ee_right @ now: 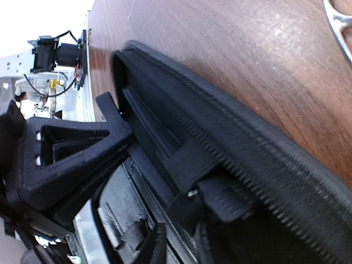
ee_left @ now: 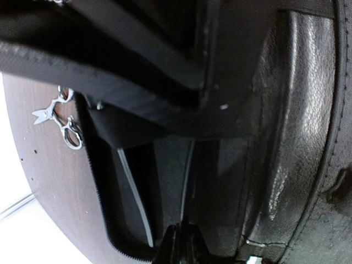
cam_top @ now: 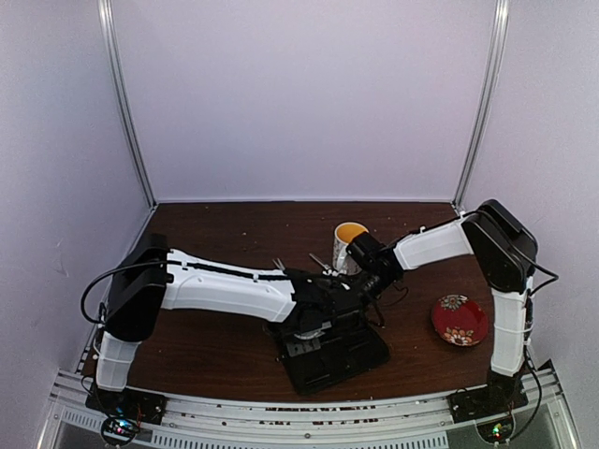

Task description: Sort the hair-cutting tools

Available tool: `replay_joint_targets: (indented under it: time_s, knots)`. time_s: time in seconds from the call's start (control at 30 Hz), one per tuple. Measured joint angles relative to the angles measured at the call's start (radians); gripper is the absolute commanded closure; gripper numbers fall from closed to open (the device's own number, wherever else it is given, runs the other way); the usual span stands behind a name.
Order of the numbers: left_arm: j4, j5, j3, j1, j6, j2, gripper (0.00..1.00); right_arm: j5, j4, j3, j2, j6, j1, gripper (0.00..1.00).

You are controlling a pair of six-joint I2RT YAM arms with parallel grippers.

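Note:
The black case lies open at the table's near middle. My left gripper reaches into it; in the left wrist view its jaws stand almost together, pinched on a thin inner panel of the case. My right gripper is at the case's far edge; its fingers straddle a strip of the case's inner rim. One pair of silver scissors lies on the wood behind the case and shows in the left wrist view. A second pair lies near the mug; one ring shows. The black clips are hidden.
A white patterned mug with a yellow inside stands just behind my right gripper. A red floral plate sits at the right. The left arm's white forearm stretches across the left of the brown table.

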State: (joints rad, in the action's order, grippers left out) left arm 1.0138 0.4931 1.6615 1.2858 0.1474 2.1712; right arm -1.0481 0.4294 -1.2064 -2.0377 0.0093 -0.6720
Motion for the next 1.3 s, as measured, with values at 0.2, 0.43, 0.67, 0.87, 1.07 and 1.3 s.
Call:
replay_joint_targets:
  time_s: [0.2,0.43,0.67,0.87,1.07,1.3]
  knots:
    - [-0.047,-0.004,-0.024,0.001,0.008,-0.011,0.84,0.038,0.037,0.000,0.029,-0.027,0.024,0.72]
    - [-0.098,-0.005,-0.065,0.001,0.012,-0.105,0.76,0.076,0.045,0.000,0.136,-0.039,0.039,0.70]
    - [-0.106,-0.008,-0.132,0.001,0.032,-0.235,0.74,0.089,0.055,0.000,0.151,-0.051,0.065,0.70]
    - [-0.108,-0.056,-0.243,0.001,0.064,-0.340,0.81,0.146,0.094,0.002,0.239,-0.090,0.097,0.67]
    - [-0.120,-0.123,-0.361,-0.011,0.114,-0.408,1.00,0.298,0.212,-0.002,0.385,-0.227,0.116,0.67]
    - [-0.189,-0.200,-0.493,-0.061,0.158,-0.474,1.00,0.484,0.308,0.047,0.455,-0.373,0.116,0.66]
